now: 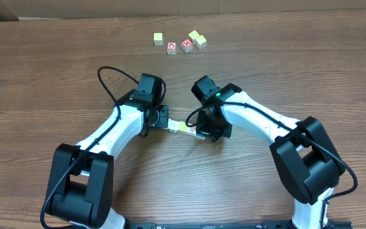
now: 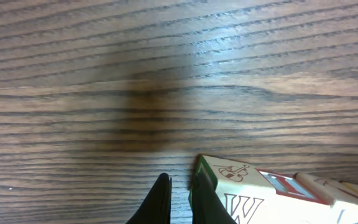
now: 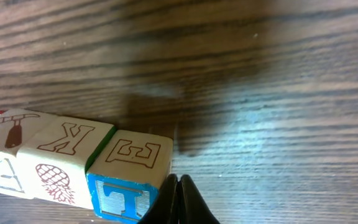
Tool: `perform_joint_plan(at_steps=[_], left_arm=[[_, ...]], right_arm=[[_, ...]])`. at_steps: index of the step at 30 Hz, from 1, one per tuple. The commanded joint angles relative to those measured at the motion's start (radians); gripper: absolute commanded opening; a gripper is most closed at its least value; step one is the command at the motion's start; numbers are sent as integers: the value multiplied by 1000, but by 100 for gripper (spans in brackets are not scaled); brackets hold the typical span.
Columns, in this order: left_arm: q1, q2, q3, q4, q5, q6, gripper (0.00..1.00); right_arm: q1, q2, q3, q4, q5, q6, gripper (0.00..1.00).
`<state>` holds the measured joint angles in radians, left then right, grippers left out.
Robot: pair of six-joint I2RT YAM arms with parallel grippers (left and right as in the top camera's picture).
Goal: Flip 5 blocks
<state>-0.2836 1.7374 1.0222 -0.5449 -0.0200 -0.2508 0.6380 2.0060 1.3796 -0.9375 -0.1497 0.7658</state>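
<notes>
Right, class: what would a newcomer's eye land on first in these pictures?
At the centre of the scene, the shut left tool and the shut right tool sit at opposite ends of a short row of alphabet blocks. Farther back lies a loose cluster, with two red-faced cubes among pale yellow cubes.

1. Pale blocks (image 1: 158, 39), far group: three.
2. Red-faced cubes (image 1: 171, 48): two.
3. Lettered blocks (image 3: 132, 158), near row: at least three; full count not discernible.
4. Robot arms (image 1: 116, 130): two.
5. Desk (image 1: 37, 76): one.
</notes>
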Motion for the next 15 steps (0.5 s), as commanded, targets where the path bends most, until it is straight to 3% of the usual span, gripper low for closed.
perform_joint_plan(at_steps=[1,15], left_arm=[[-12,9,-8,6,69,19,7],[-11,9,-8,52,69,19,8]], right_arm=[[36,-3,-6,23,-54,42,4],[56,-3,-6,25,-92,201,4]])
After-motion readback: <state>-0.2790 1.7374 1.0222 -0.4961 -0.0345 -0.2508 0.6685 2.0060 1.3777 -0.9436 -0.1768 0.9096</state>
